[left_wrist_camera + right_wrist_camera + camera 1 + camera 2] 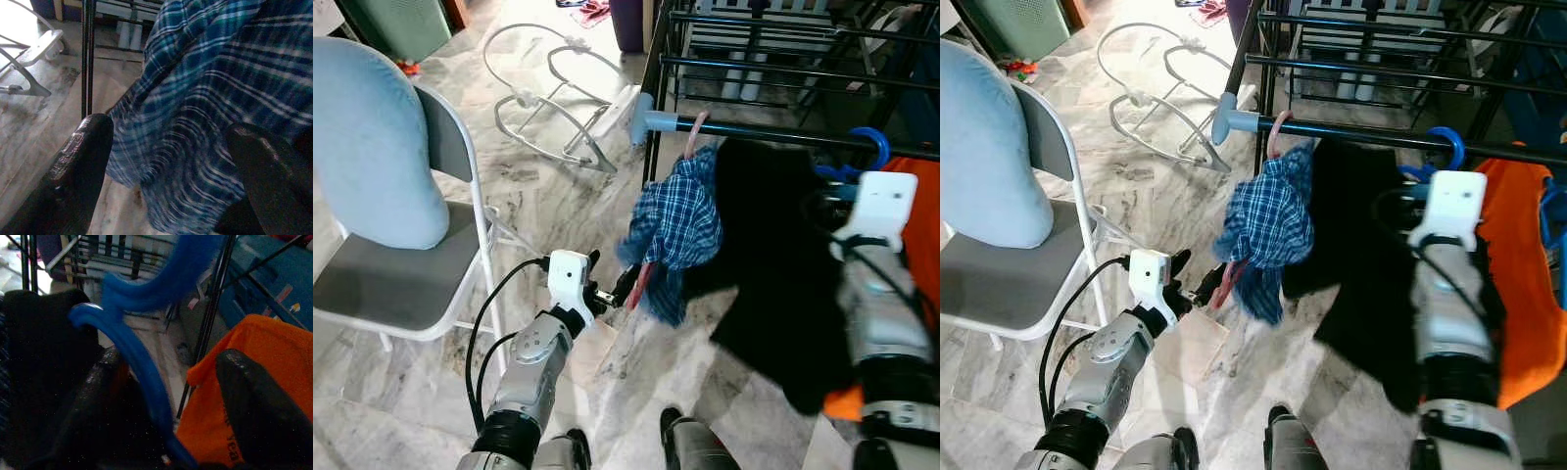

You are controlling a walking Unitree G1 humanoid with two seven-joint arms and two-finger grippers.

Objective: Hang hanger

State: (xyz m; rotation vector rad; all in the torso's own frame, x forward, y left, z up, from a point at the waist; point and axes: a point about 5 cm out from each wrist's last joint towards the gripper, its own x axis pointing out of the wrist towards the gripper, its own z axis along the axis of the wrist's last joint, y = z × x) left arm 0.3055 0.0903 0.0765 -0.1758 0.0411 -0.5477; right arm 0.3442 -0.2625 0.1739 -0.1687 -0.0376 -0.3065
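blue hanger at the rail, both arms raised

blue hanger (1447, 147) hooked over the dark rail (1351, 134) of the drying rack (756, 61), between the black garment (781, 264) and the orange garment (1524, 284). seen close in the right wrist view as a blue curve (146, 377) running between the two black fingers (257, 406). right gripper (166, 406) up at the rail just below the hook, fingers apart, one each side of the hanger arm; contact with the plastic not clear. orange cloth pressed against one finger.

pink hanger (1278, 132) hooked on the same rail nearer its grey end cap (1230, 119), carrying a blue plaid shirt (677, 227) bunched and drooping. black garment below the rail just beside the shirt, hanging low.

left gripper (617, 292) held out at the lower edge of the plaid shirt, near the pink lower end of that hanger; fingers (80, 166) spread apart with plaid cloth between them; grip on anything cannot be told.

folding chair (421, 284) with a light blue cushion (372, 137) on the robot's left. white wire frame (558, 93) lying on the marble floor (538, 206) beyond.
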